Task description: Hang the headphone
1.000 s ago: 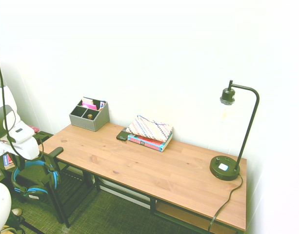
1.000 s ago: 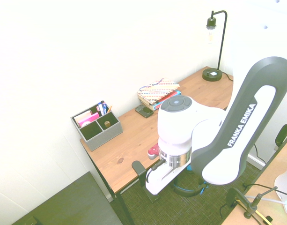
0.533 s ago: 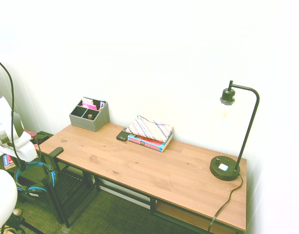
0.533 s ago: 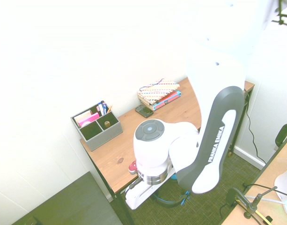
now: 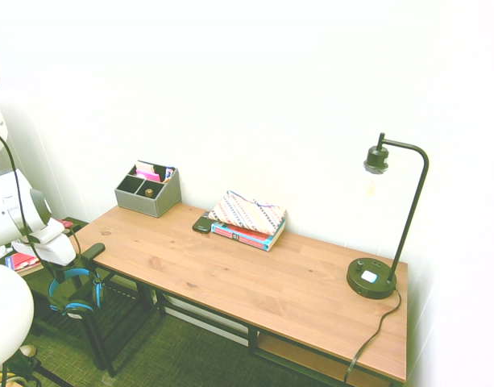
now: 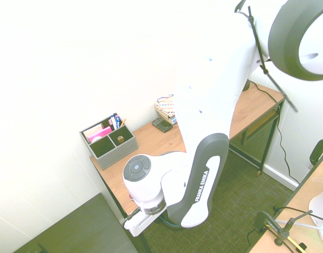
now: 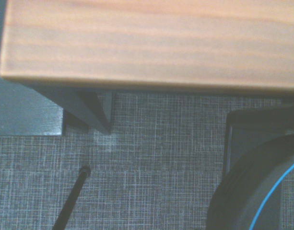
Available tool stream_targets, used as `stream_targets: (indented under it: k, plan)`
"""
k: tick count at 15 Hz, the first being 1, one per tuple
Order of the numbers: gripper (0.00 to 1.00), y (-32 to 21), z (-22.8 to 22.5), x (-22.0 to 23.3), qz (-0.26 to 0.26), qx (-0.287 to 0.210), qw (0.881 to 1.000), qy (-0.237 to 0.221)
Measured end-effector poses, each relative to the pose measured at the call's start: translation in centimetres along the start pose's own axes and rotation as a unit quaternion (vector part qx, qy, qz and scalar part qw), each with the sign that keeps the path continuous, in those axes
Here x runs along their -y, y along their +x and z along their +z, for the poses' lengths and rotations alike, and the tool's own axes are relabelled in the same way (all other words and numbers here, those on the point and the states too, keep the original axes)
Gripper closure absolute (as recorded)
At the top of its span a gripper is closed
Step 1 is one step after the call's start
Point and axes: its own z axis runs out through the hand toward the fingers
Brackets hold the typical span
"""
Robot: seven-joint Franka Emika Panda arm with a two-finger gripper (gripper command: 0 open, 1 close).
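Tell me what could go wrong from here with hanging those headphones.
The headphones hang below the end effector over the floor, so a slipping grip could drop them there. They are also close to the dark bar at the desk's end, and an ear cup might snag on it. Moving in, the end effector could bump the desk edge.
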Motion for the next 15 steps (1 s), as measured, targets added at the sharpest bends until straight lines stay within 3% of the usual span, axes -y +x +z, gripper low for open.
stream_targets:
  k: [10, 15]
  plan:
    - [0.0, -0.3, 2.8, -0.8, 0.017, 0.001, 1.0, -0.008]
    - [0.0, 0.0, 1.1, -2.2, 0.017, 0.015, 1.0, 0.012]
